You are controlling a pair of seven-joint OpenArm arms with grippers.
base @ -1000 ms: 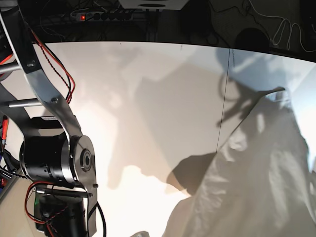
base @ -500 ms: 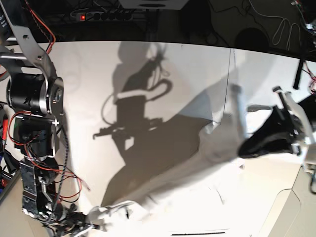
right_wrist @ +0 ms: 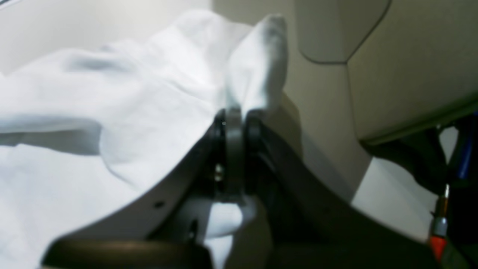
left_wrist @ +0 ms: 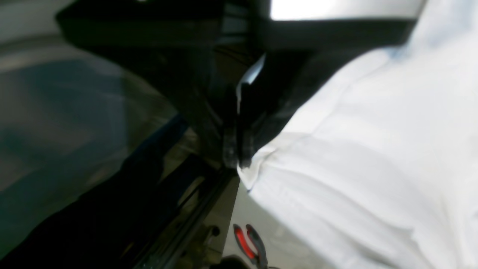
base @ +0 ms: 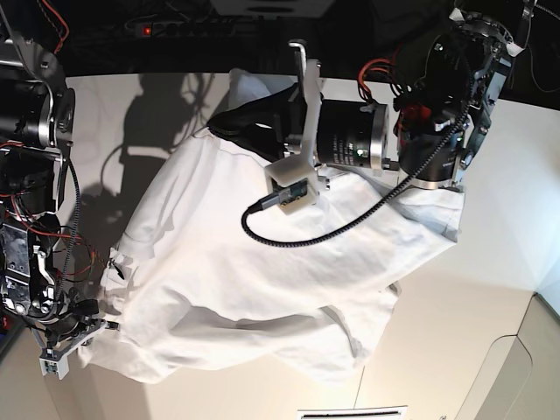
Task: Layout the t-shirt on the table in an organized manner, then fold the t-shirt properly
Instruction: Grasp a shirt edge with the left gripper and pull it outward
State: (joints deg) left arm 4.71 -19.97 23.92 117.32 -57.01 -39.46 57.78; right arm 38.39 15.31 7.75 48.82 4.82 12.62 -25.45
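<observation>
While the t-shirt (base: 262,289) sprawls across the table (base: 490,175), both grippers stay clenched on its edges — left gripper (left_wrist: 239,164) far edge, right gripper (right_wrist: 235,116) near corner.

White desk (base: 490,262), wide and smooth. White t-shirt (base: 262,280) spread crumpled across its middle, lower edge near the front. A paper slip with a dark line (base: 354,411) at the front edge.

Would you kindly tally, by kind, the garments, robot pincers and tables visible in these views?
Large wrinkled white cotton t-shirt: 1
Black robot pincers, the left pincer and the right pincer, each shut on the shirt: 2
Wide smooth white table: 1
Total: 4
</observation>
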